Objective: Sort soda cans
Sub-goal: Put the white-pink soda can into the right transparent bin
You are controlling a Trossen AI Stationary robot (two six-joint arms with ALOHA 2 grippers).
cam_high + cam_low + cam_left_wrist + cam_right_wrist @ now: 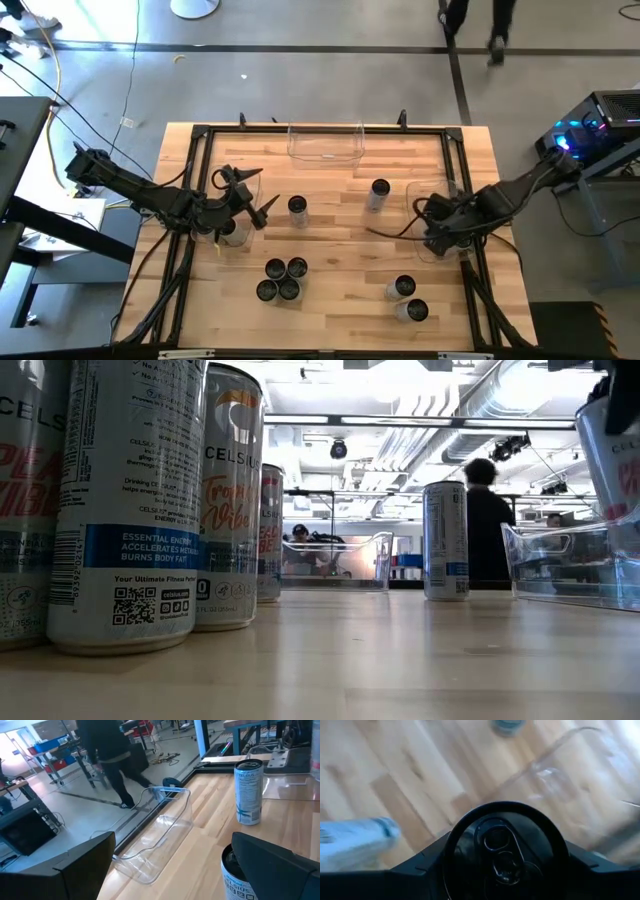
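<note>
Soda cans stand upright on the wooden table: one [297, 207] just right of my left gripper [258, 192], one [378, 192] farther right, a cluster of several [283, 280] near the front and two [407, 299] at the front right. My left gripper is open with nothing between its fingers. The nearest can [235, 875] shows partly behind one of its fingers. My right gripper [438, 238] is shut on a can [505, 850] at the clear bin [428, 205] on the right. My right gripper pinches the can between its two fingers [415, 870], one on each side of the wall just below the dark top [500, 840]. The fingers come steeply from above. The can [612, 455] hangs upright, its lower end inside the right bin [570, 565].
A clear bin [325, 141] lies at the table's far edge, and another [238, 210] sits under my left arm with a can [228, 231] at it. A black frame [200, 130] runs round the table. A person [485, 525] walks in the room behind.
</note>
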